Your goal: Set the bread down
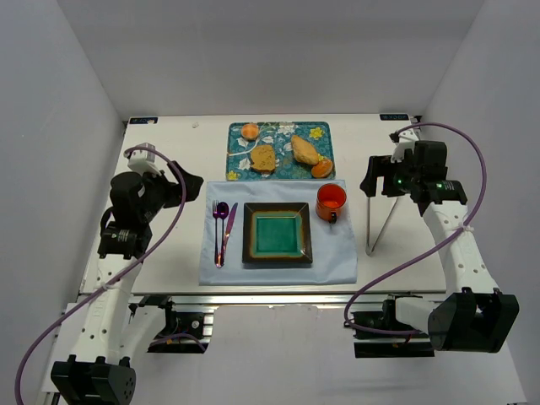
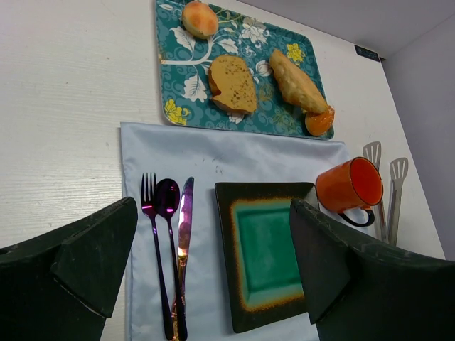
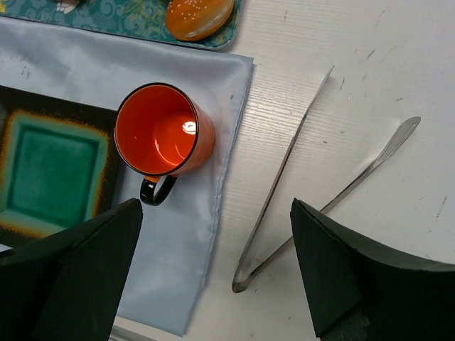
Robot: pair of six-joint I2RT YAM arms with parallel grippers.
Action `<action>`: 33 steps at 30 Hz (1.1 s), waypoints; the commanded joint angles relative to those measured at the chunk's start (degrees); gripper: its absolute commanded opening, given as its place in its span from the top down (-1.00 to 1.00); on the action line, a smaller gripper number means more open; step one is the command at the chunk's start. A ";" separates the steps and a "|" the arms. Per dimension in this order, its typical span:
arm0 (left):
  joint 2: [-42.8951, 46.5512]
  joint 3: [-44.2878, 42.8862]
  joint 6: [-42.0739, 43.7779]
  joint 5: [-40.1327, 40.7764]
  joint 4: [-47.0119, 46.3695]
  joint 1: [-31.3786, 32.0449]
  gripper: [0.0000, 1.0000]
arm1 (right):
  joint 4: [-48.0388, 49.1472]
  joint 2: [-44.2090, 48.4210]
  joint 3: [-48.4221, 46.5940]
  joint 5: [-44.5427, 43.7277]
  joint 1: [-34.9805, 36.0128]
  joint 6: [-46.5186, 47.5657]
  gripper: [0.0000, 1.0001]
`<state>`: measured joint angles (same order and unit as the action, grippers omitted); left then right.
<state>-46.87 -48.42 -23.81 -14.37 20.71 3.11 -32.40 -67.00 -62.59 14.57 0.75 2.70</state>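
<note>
Fingers on both arms are spread wide with nothing between them. The left fingers hang above the middle of the worktop's left side, their camera looking across the pale blue placemat. The right fingers hang over the metal tongs, which lie splayed on bare worktop just right of the placemat.

The bread lies on the floral teal tray at the far side of the worktop, well apart from both arms. It sits in the tray's right half, set on a diagonal, its near end right beside a small orange bun at the tray's near right corner. A flatter brown slice lies to its left, and a second bun sits at the far left corner.

The tray's near edge meets the placemat's far edge. On the placemat stands a square dark-rimmed plate with a teal centre. An orange mug stands upright just beyond the plate's far right corner. Left of the plate lie a fork, spoon and knife, side by side.
</note>
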 commanded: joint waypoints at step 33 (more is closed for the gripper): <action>-2.79 1.75 -0.88 -1.98 -4.36 -0.04 -0.91 | 11.40 -1.29 20.04 -15.80 -2.25 -11.83 -0.79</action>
<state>-49.78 -46.30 -24.49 -15.57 17.47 3.11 -23.11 -67.90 -44.12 1.17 -1.39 -3.18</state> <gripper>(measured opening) 0.958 0.894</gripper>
